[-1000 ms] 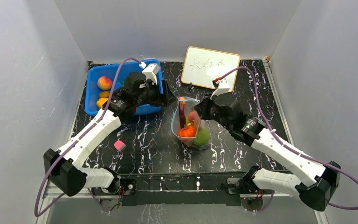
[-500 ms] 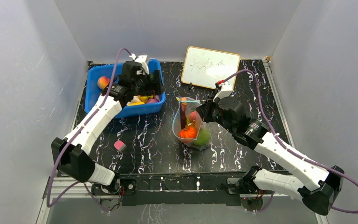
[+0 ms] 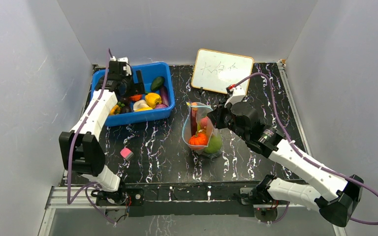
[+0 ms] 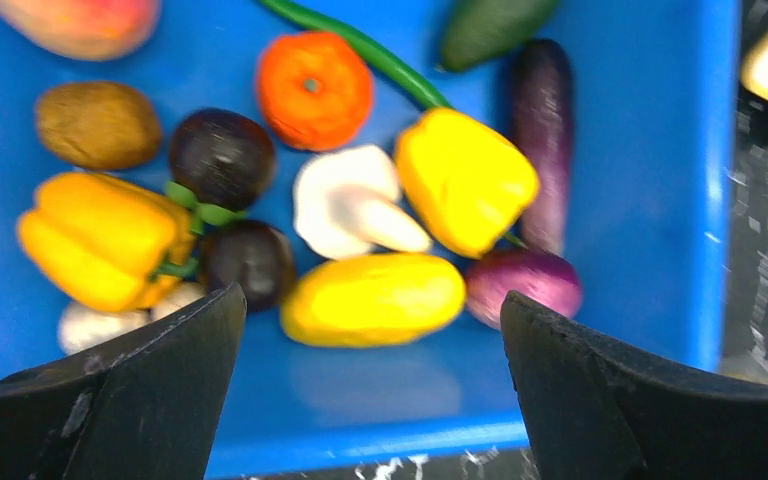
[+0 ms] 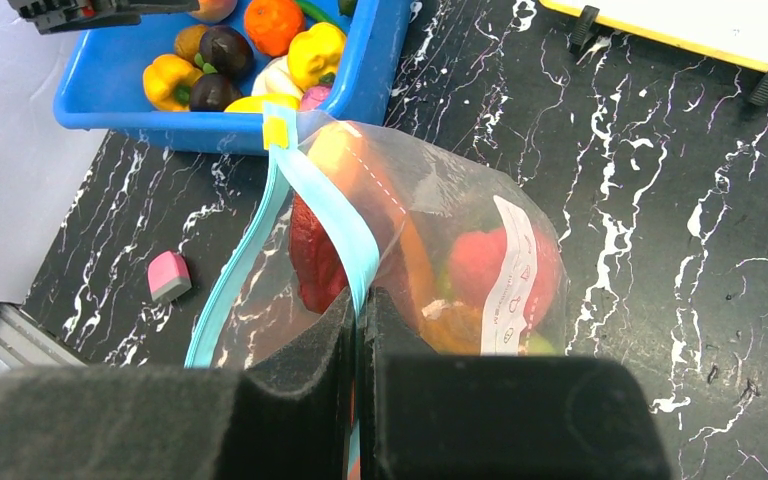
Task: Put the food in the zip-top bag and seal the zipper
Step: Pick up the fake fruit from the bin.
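Note:
The clear zip-top bag (image 3: 203, 132) stands on the table with its mouth open. It holds an orange piece, a green fruit, a red piece and a dark-red long slice (image 5: 312, 250). My right gripper (image 5: 360, 300) is shut on the blue-teal zipper strip (image 5: 330, 215) at the bag's near rim and holds it up. My left gripper (image 4: 370, 297) is open and empty. It hovers over the blue bin (image 3: 162, 114), above a yellow long piece (image 4: 372, 298). A yellow pepper (image 4: 465, 180), an orange (image 4: 313, 88) and a peach (image 4: 80, 20) lie there too.
The bin also holds dark plums, a purple eggplant (image 4: 543, 130), a white mushroom and a green bean. A whiteboard (image 3: 222, 70) leans at the back. A small pink cube (image 3: 126, 153) lies on the black marbled table left of the bag.
My left arm has swung away from the bag, back and to the left, and is now over the blue bin. The right gripper and the bag have not moved.

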You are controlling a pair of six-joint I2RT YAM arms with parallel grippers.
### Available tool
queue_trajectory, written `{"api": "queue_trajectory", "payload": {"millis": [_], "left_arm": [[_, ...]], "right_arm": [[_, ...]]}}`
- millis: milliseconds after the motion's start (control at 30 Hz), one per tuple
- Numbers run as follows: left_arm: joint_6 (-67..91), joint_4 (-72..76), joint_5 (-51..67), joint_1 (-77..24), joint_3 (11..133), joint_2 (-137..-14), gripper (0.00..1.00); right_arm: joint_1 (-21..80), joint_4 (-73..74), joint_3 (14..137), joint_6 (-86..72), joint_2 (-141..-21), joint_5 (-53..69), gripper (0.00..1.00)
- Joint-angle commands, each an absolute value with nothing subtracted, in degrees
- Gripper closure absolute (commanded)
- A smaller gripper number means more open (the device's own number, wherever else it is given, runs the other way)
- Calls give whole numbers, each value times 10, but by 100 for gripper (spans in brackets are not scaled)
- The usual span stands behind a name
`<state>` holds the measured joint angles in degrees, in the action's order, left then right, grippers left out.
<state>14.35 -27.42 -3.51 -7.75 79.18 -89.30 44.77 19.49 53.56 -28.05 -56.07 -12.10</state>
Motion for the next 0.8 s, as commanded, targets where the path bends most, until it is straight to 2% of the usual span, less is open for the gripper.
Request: {"api": "queue_trajectory", "payload": {"millis": [0,433,767], "left_arm": [[103,-281,-113,-49,836,-924,2],[86,-235,-61,23,860,-1023,5],[90,-220,-48,32,857,-1071,20]], "right_arm": [[448,150,548,-268,-562,-120,100],[447,157,578,-266,-588,-125,100],[448,153,583,-264,-604,-128,100]]}}
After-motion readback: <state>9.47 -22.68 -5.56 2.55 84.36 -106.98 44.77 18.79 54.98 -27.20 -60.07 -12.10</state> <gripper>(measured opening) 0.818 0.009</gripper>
